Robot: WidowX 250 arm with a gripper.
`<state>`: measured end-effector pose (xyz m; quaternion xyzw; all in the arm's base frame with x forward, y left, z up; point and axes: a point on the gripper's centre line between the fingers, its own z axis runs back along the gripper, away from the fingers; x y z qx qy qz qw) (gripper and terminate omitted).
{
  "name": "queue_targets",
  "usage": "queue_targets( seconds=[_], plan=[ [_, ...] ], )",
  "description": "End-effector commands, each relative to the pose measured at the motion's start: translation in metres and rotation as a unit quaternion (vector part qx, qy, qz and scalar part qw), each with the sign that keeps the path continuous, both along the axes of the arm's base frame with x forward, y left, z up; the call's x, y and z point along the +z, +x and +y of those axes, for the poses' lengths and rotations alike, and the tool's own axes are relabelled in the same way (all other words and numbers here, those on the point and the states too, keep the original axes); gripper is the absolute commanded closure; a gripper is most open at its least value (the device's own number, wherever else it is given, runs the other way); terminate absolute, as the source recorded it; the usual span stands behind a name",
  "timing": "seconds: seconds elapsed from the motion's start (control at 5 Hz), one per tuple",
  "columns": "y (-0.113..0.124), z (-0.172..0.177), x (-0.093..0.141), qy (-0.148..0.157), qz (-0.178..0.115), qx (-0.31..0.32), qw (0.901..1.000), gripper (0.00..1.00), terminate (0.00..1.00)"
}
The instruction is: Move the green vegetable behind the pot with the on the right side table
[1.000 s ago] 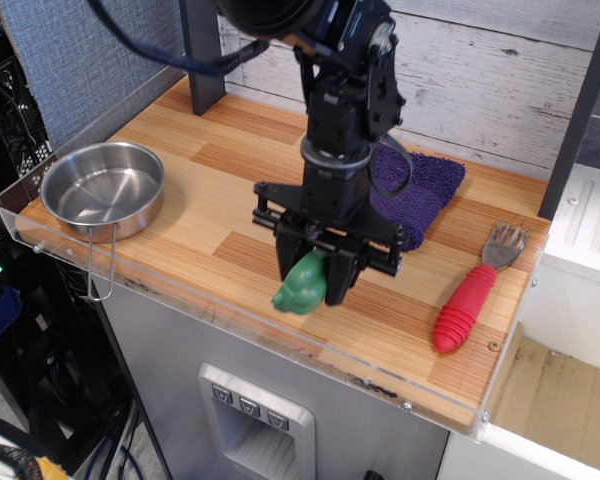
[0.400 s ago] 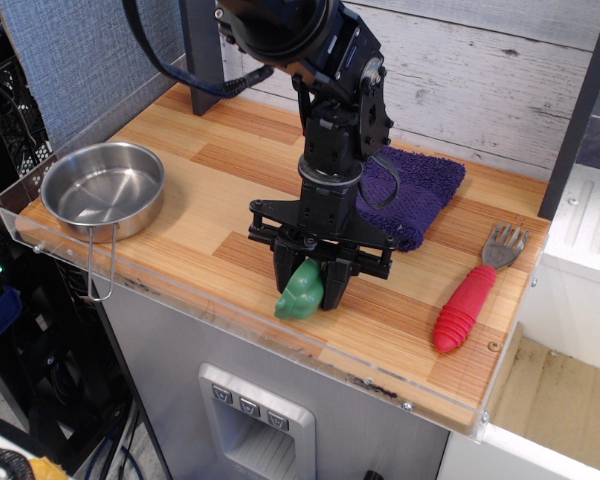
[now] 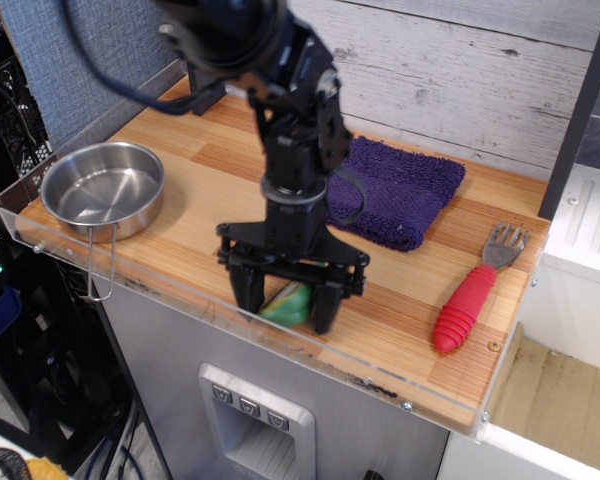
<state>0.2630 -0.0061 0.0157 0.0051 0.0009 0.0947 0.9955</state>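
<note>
one gripper (image 3: 284,300) with fingers spread around one green vegetable (image 3: 288,302) half-hidden near the table's (image 3: 200,190) six o'clock rim, one pot (image 3: 103,189) at nine o'clock, one fork (image 3: 472,292), one purple towel (image 3: 400,190)

You see a black claw (image 3: 284,300) over a green vegetable (image 3: 287,303), a shiny silver pot (image 3: 103,189) at the left edge, a purple cloth (image 3: 400,192), a red-handled grey fork (image 3: 474,289), all on the light plank-patterned counter (image 3: 210,170).

Nothing readable anywhere that I can see, no labels, brand names, numbers or signs on any of the stuff.
</note>
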Motion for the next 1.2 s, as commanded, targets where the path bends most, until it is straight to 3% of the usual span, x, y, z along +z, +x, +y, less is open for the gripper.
queue_targets(
  seconds=[0.0, 0.2, 0.4, 0.6, 0.8, 1.0],
  plan=[
    [-0.026, 0.048, 0.107, -0.024, -0.178, 0.02, 0.9836, 0.0, 0.0],
    [-0.027, 0.063, 0.114, -0.035, -0.188, 0.017, 0.9814, 0.0, 0.0],
    [-0.015, 0.069, 0.111, -0.035, -0.125, 0.021, 0.9913, 0.0, 0.0],
    [0.009, 0.06, 0.107, -0.024, -0.07, -0.024, 0.997, 0.0, 0.0],
    [0.032, 0.045, 0.104, 0.013, -0.041, -0.053, 0.9977, 0.0, 0.0],
    [0.04, 0.038, 0.103, 0.017, -0.048, -0.079, 0.9955, 0.0, 0.0]
  ],
)
